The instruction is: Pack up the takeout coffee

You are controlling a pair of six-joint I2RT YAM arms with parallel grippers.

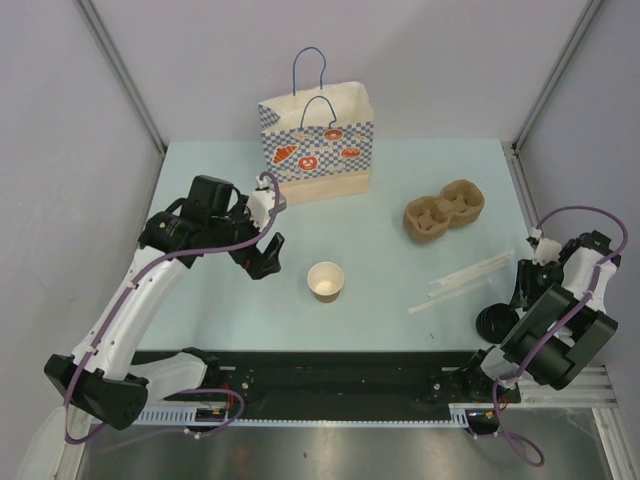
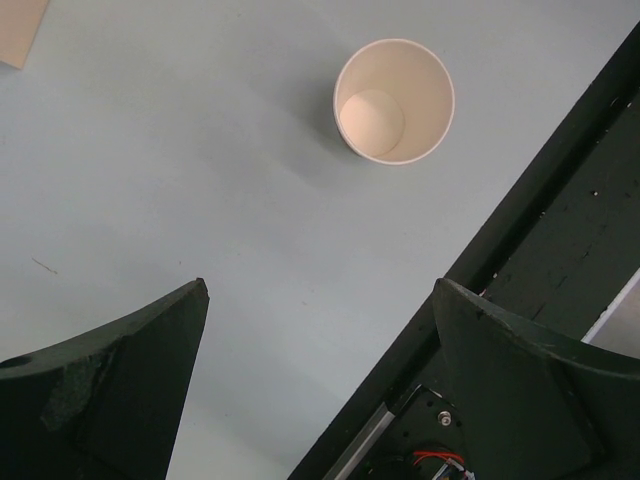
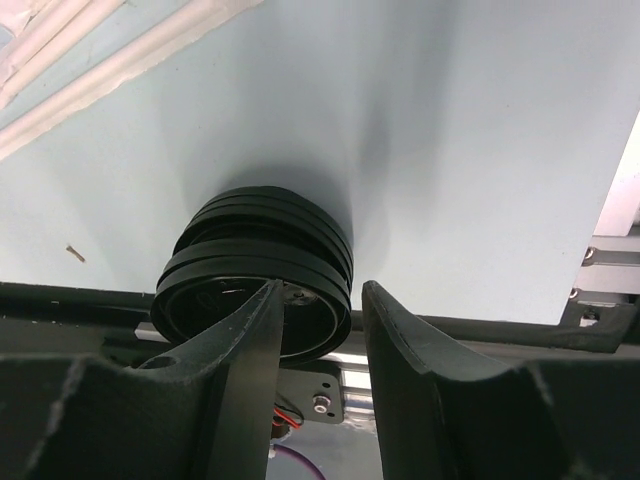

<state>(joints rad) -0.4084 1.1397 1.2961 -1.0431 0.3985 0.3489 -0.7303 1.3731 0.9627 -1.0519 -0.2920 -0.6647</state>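
i am looking at the pale blue worktop [image 1: 390,325], which is running between grey walls on both sides and ending at a black rail [image 1: 330,375] on the near edge. the paper bag [image 1: 318,145] is standing upright at the far edge, handles up, with bare surface lying open in front of it. the pulp cup carrier [image 1: 445,210] is sitting right of the bag and apart from it.

the stack of black lids [image 3: 255,250] is sitting at the near right corner, just beside the rail. my right pincer [image 3: 322,290] is straddling the stack's right rim. its jaws are standing narrowly apart, one finger over the top lid and the other just outside the edge, with a sliver of gap showing.

the paper cup [image 1: 326,281] is standing upright and open-topped near the middle, with free room on every side. my left pincer [image 1: 262,258] is hovering left of it, jaws spread wide and gripping nothing. the wrapped straws [image 1: 462,278] are lying between the carrier and the lids.
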